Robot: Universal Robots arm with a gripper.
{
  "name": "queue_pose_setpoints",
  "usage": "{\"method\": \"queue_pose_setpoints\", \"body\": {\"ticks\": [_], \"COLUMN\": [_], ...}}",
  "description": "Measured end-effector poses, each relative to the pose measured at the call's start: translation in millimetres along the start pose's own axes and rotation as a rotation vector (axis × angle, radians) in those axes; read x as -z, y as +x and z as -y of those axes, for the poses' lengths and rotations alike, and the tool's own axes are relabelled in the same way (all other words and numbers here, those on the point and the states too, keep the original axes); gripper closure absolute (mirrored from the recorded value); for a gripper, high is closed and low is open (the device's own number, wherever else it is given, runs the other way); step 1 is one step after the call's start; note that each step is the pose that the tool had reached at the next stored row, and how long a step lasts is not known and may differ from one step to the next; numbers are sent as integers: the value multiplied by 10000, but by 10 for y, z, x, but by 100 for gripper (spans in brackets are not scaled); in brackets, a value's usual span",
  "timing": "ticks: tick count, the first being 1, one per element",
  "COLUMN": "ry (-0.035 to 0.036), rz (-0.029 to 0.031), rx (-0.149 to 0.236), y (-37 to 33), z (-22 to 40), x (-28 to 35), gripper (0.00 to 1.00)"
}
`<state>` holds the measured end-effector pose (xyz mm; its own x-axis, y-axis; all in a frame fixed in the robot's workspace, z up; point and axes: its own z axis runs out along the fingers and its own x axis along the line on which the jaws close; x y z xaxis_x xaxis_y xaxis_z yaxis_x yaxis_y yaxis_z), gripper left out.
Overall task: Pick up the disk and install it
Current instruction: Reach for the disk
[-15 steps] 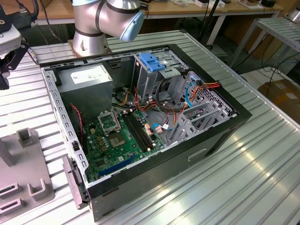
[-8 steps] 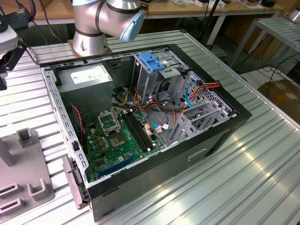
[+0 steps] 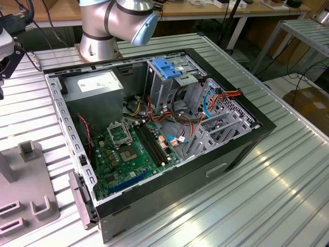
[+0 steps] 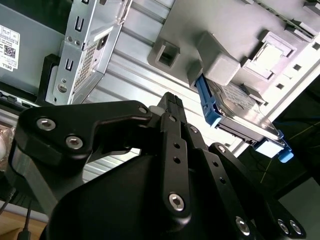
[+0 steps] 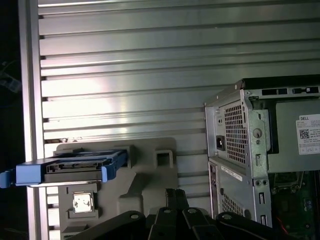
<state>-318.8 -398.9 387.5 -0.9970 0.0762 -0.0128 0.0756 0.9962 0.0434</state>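
Silver disk (image 5: pixel 70 167) in blue frame rests on grey holder (image 5: pixel 150 182), tool (image 5: pixel 174 193) clenched empty.

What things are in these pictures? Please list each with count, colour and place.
table: one, silver, under everything else
computer case: one, black, open, on the table
circuit board: one, green, inside the case
metal box: one, grey with a white sticker, inside the case
drive cage: one, grey with a blue handle, inside the case
cables: several, mixed colours, inside the case
holder: one, grey, on the table beside the case
disk: one, silver in a blue frame, held in the holder
arm: one, silver with a blue cap, by the case
gripper: one, black, near the holder, not touching the disk
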Motion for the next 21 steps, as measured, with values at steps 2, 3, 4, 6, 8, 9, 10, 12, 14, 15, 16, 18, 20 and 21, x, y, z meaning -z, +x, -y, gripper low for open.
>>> {"method": "queue_pose_setpoints", "body": {"ticks": [2,3,4,6,8,9,10,12,14,15,16,18,20,21], "ry": [0,0,1,0,0,0,0,0,1,1,1,1,1,2], "rz": [-2,-4,-7,-9,-9,-11,-11,-14,-16,-16,-18,-19,-21,-22], "rx": [0,-1,0,-1,-1,-1,-1,-1,-1,-1,-1,-1,-1,-1], "y": [12,22,31,42,53,61,66,79,91,96,105,116,128,132], "z": [1,2,3,3,4,5,5,6,7,8,8,9,10,11], "x": [-2,-2,-3,-4,-5,-6,-6,-7,-8,-8,-9,-10,-10,-10], "gripper": [90,90,90,90,90,90,90,90,90,90,90,90,90,90]}}
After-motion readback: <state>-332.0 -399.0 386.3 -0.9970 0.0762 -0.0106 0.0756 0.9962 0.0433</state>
